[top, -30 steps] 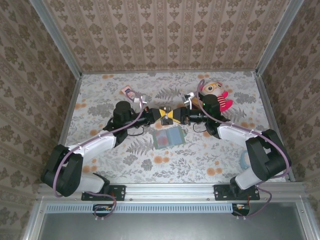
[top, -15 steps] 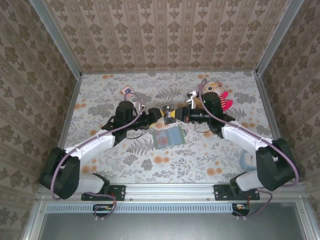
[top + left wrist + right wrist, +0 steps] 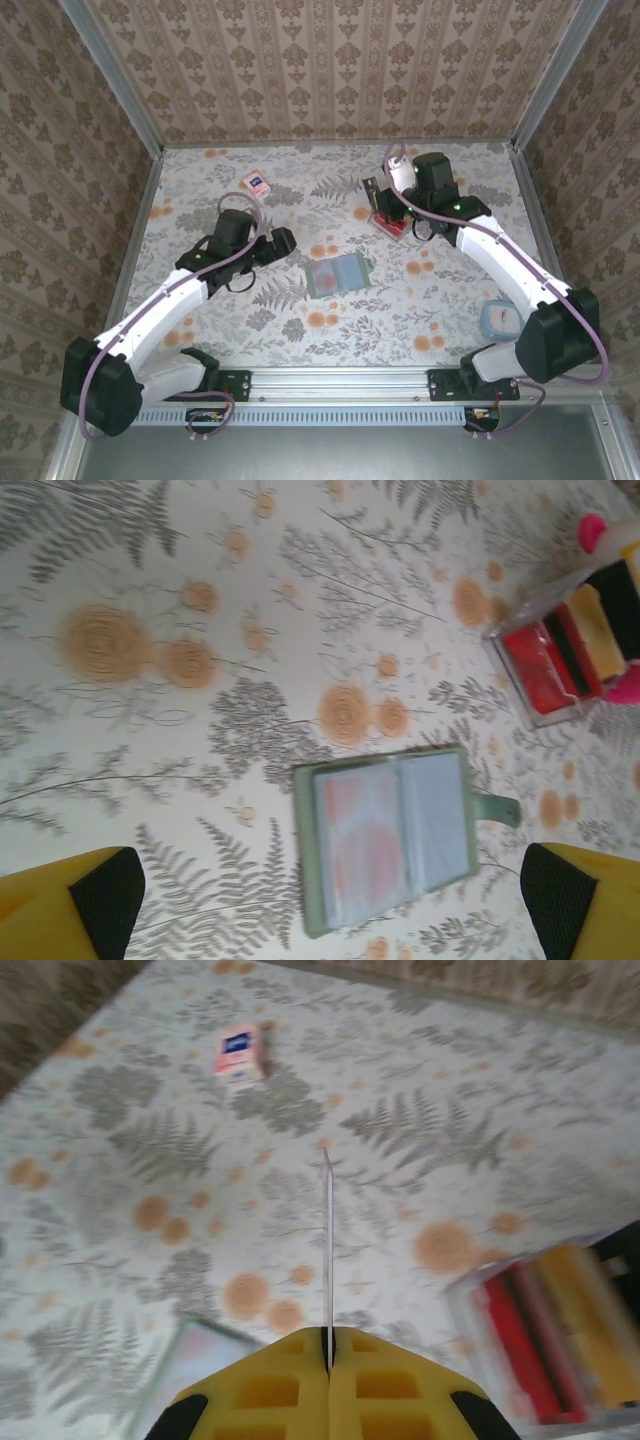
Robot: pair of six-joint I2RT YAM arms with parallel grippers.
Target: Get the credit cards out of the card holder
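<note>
The grey-green card holder (image 3: pixel 336 273) lies open flat at mid-table. In the left wrist view the card holder (image 3: pixel 385 835) shows the tablecloth's flowers through the empty clear sleeve of its left panel. My left gripper (image 3: pixel 278 240) hovers to the holder's left, and in its own view the left gripper (image 3: pixel 328 885) is open and holds nothing. My right gripper (image 3: pixel 328 1335) is shut on a credit card (image 3: pixel 328 1245), seen edge-on as a thin line, colour not visible. In the top view the right gripper (image 3: pixel 383 200) is at the back right.
A clear box of red, tan and black blocks (image 3: pixel 392 222) sits under my right gripper, also seen as the blocks (image 3: pixel 560 650). A pink-and-white packet (image 3: pixel 256 183) lies at back left. A light blue round thing (image 3: pixel 500 318) rests near the right edge.
My left gripper opened, let go of the card and drew back to the left. My right gripper closed on the card and carried it up and to the back right, over the blocks.
</note>
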